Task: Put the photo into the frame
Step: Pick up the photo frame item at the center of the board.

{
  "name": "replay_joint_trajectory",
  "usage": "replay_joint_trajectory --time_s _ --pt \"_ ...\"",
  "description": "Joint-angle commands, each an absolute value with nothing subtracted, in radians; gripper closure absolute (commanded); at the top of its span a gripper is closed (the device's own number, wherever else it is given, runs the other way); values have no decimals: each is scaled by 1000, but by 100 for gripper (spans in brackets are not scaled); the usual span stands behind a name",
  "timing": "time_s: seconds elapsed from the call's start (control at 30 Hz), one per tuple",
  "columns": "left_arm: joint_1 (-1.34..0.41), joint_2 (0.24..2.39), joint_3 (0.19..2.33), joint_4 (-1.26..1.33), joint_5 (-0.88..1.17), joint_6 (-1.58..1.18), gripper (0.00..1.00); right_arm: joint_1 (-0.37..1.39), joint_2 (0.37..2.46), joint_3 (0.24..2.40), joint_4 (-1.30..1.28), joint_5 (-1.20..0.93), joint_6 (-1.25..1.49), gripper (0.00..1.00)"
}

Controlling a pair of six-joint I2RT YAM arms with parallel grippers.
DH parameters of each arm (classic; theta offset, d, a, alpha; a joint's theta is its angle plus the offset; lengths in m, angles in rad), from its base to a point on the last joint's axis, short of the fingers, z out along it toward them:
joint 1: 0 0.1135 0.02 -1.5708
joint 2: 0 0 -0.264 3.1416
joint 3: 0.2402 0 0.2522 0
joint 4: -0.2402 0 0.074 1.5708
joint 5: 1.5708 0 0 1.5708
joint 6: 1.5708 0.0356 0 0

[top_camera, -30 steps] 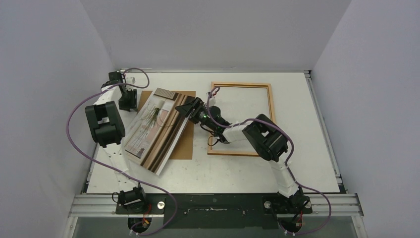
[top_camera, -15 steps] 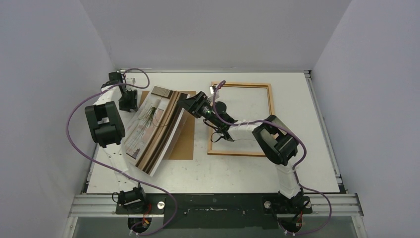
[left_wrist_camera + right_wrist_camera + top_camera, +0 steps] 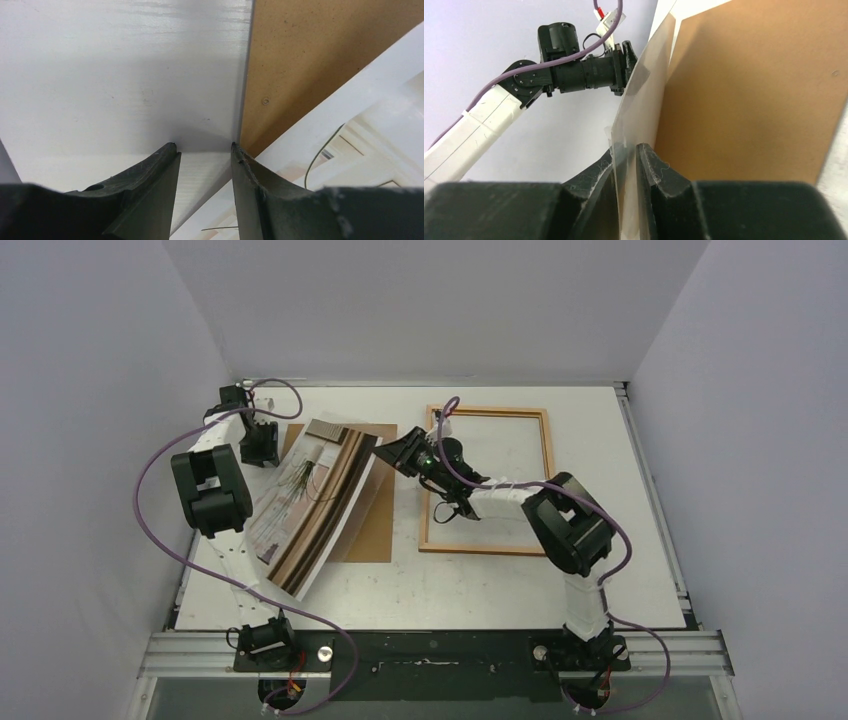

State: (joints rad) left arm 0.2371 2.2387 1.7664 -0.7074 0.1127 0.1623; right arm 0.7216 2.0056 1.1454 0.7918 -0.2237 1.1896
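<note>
The photo (image 3: 310, 502) stands tilted and bowed over the brown backing sheet (image 3: 377, 525), its right edge raised and its left edge low. My right gripper (image 3: 387, 452) is closing on that raised edge. In the right wrist view the thin sheet (image 3: 644, 95), white back showing, passes between the closing fingers (image 3: 626, 152). My left gripper (image 3: 261, 445) is at the photo's far left corner, open, its tips (image 3: 202, 147) down at the table. The photo's white edge (image 3: 200, 175) lies between them, ungripped. The frame (image 3: 548, 475) lies flat to the right.
The brown backing sheet (image 3: 754, 95) lies under the photo, left of the frame. White enclosure walls (image 3: 180, 350) stand close on the left, back and right. The left arm (image 3: 574, 75) reaches along the left wall, and both purple cables (image 3: 150, 465) loop above the table.
My right gripper is closing on the photo's right edge and has lifted it, so the sheet stands steeper and more bowed. The right elbow swung to the right. The left gripper stayed put.
</note>
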Motion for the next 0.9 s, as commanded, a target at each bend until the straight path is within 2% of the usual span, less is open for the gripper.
replay_joint_trajectory --time_s 0.0,0.57,0.77,0.87 --pt "226 2241 1726 -812 162 154 59 692 1827 1173 698 -219 1077 86" --pt "196 2235 1710 -809 198 144 57 557 1507 1372 177 -177 737 92" --pt "175 2219 1722 -825 236 136 48 498 1407 1453 8 -173 626 93" --pt "160 2202 1741 -846 272 134 40 466 1368 1495 -67 -194 588 93"
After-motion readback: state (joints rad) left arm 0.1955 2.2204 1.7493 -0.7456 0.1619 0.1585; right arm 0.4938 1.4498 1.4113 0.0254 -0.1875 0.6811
